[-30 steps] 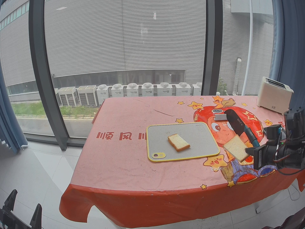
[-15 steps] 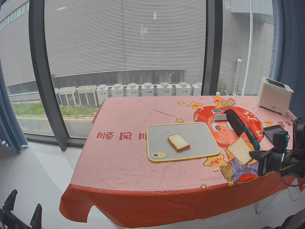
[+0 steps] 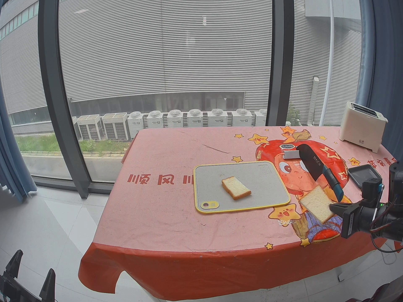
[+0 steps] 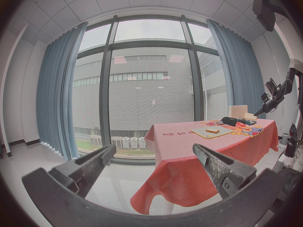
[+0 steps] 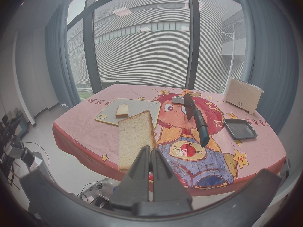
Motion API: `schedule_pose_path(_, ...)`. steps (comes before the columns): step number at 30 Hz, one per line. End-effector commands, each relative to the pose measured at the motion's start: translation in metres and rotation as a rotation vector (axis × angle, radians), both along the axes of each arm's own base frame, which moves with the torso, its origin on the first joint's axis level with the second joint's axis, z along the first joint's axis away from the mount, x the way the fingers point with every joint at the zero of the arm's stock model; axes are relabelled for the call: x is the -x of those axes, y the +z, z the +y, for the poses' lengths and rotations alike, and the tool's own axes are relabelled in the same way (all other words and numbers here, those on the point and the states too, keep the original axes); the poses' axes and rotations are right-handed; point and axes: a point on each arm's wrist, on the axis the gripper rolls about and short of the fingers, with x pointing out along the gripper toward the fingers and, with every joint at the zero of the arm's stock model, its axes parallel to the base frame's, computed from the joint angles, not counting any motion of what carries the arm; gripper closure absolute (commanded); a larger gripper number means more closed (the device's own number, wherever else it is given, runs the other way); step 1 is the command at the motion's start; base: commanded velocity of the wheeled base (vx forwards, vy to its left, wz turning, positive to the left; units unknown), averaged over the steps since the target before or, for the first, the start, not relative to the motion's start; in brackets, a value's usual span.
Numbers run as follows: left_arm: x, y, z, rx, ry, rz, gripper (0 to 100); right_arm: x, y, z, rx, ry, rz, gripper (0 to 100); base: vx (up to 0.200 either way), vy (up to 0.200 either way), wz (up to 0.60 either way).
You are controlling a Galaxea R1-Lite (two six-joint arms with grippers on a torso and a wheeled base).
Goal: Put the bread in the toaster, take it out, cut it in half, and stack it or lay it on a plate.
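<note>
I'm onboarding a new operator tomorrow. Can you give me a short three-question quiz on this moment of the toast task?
1. True or false: the right gripper is shut on a bread slice.
2. How many bread pieces lie on the cutting board? A none B one C two
3. Fill in: the left gripper is ____.
Key: 1 true; 2 B; 3 open.

The matte black right tool (image 3: pixel 336 208) has two slim tapering fingers (image 5: pixel 140 167) on a boxy black wrist (image 3: pixel 357 221) trailing thin black cables (image 3: pixel 380 249), while the dark grey left tool (image 4: pixel 152 148) has scuffed wedge-shaped fingers (image 4: pixel 221 169), each with a round screw (image 4: pixel 224 185).
</note>
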Motion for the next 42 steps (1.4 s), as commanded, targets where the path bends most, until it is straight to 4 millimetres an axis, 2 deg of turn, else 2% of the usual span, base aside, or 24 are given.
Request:
schedule_pose_path(1,0.0,-0.0048,0.0,0.0,0.0,0.0,0,0.0021,0.0023,-0.0003,-0.006,0.004,-0.012,100,0.0,0.0,0.0)
schedule_pose_path(15,0.0,-0.0048,0.0,0.0,-0.002,0.0,0,0.0024,0.0028,-0.0009,-0.006,0.001,-0.015,100,0.0,0.0,0.0)
schedule_pose_path(42,0.0,-0.0048,0.0,0.0,0.0,0.0,0,0.0019,0.0022,-0.0019,-0.002,-0.004,-0.014,100,0.0,-0.2,0.0)
